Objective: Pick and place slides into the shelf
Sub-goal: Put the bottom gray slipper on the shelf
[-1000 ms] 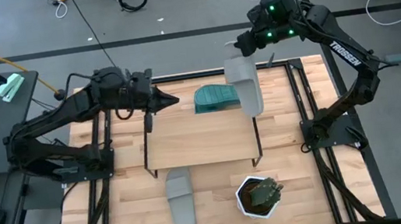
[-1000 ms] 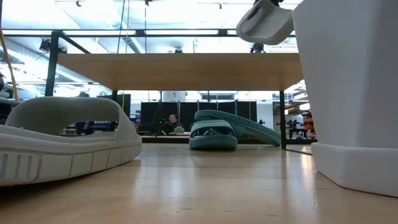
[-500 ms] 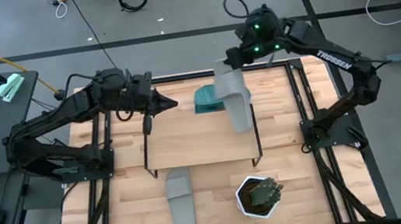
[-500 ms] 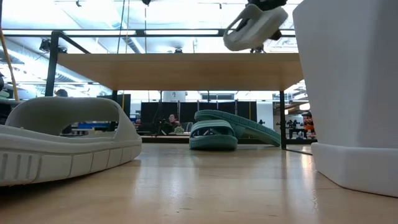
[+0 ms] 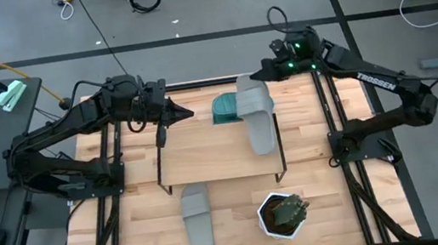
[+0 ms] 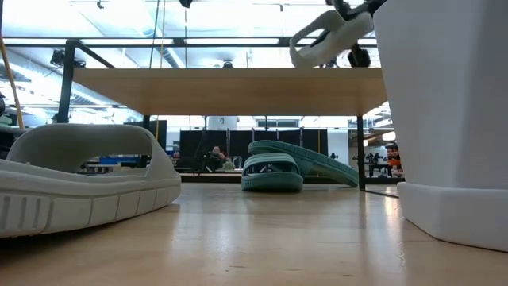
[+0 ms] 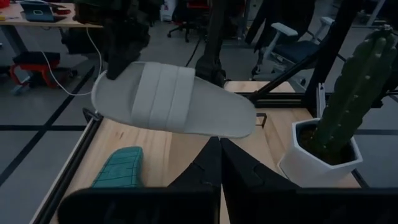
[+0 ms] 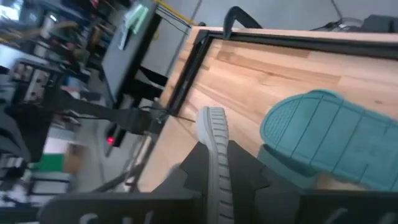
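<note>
**First slide nears the shelf, three more to go**

The right claw (image 5: 262,74) pinches a light grey slide (image 5: 256,114) by its toe end and holds it in the air over the right part of the shelf (image 5: 206,154); the low view shows the sandal tilted, heel down, clear of the light-wood board. Nothing lies on the board, so by all appearances no slide has been placed. The teal slides (image 5: 226,108) sit on the counter (image 5: 331,188) just behind the shelf's far edge; from table height they look like one lying on another, though the overhead view shows only one shape. A second grey slide (image 5: 197,218) lies on the counter in front of the shelf, near the white plant pot (image 5: 283,216) with its cactus. The left claw (image 5: 184,109) waits above the shelf's far left corner, fingers pressed together and carrying nothing. Judged from this moment, the task is in its early stage: the carried sandal is yet to be set down, and the remaining three are untouched.
</note>
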### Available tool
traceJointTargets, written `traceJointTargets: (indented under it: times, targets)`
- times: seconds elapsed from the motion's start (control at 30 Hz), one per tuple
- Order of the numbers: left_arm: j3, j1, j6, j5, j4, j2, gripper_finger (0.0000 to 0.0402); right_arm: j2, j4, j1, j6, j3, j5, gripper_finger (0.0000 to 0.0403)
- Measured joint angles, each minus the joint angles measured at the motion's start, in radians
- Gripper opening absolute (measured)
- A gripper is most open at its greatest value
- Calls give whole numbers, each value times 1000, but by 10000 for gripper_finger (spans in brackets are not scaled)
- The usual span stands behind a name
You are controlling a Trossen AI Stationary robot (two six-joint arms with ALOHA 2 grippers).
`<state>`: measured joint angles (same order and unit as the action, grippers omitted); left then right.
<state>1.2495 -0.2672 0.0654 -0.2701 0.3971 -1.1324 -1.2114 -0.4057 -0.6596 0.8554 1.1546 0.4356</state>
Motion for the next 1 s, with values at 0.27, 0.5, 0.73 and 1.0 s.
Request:
traceJointTargets:
  times: [0.27,0.5,0.73,1.0]
  targets:
    - [0,0,-2,8,-9,0,20,98,296,-8,160,-241,68,38]
    - [0,0,-29,8,-23,0,5,69,439,-23,173,-346,162,38]
    - [0,0,-63,8,-25,0,21,6,448,-62,86,-354,199,37]
    - [0,2,-89,8,-26,-1,5,-39,448,-97,35,-353,263,37]
